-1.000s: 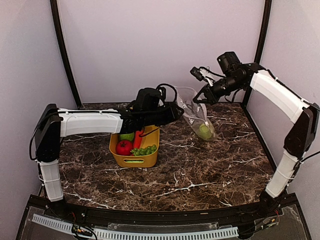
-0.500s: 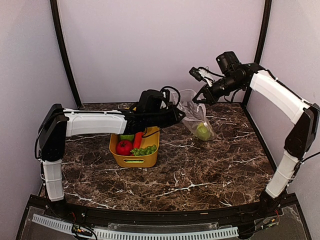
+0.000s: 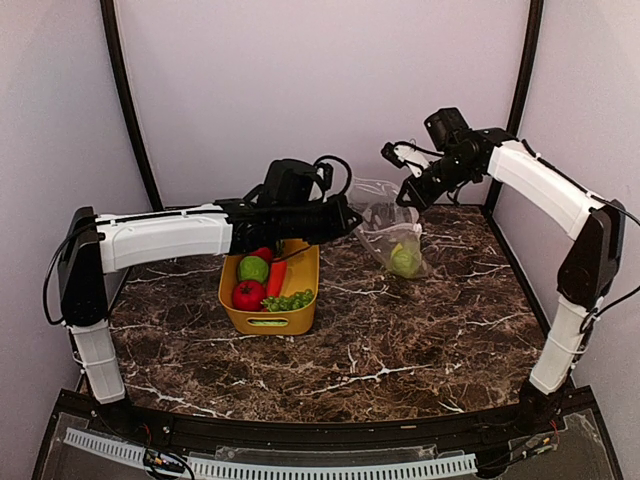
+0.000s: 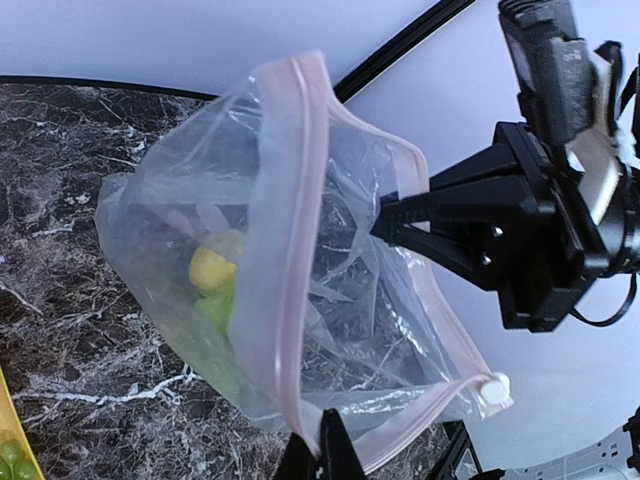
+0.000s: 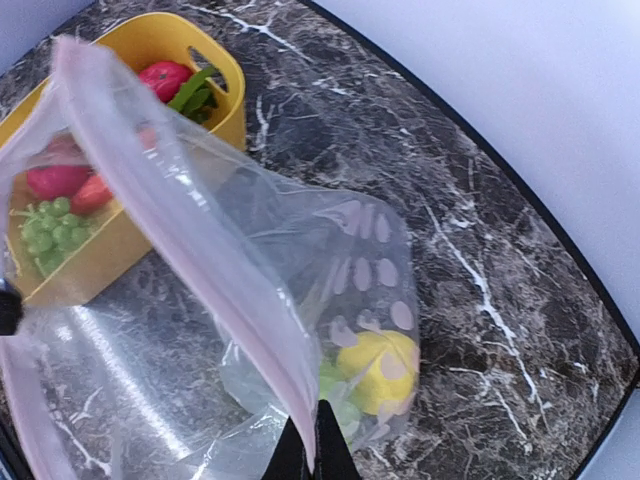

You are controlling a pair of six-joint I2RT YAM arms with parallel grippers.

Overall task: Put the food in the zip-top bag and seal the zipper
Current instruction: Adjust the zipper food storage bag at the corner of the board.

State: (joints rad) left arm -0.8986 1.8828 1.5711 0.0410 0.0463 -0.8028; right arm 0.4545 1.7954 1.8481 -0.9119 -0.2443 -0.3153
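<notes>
Left jaws, newly closed, join the right jaws in pinching the zipper point(image 4: 290, 250), spreading the zip-top bag point(image 3: 390, 235) for remaining food point(image 3: 249, 294).

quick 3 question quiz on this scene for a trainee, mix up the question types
1. True or false: the zip-top bag is already sealed.
2. What is the left gripper shut on? A: the zipper strip at the bag's mouth. B: a carrot. C: nothing, its jaws are wide open.
3. Fill in: the grapes lie in the ___.

Key
1. False: the left wrist view shows the mouth gaping.
2. A
3. yellow tub
</notes>
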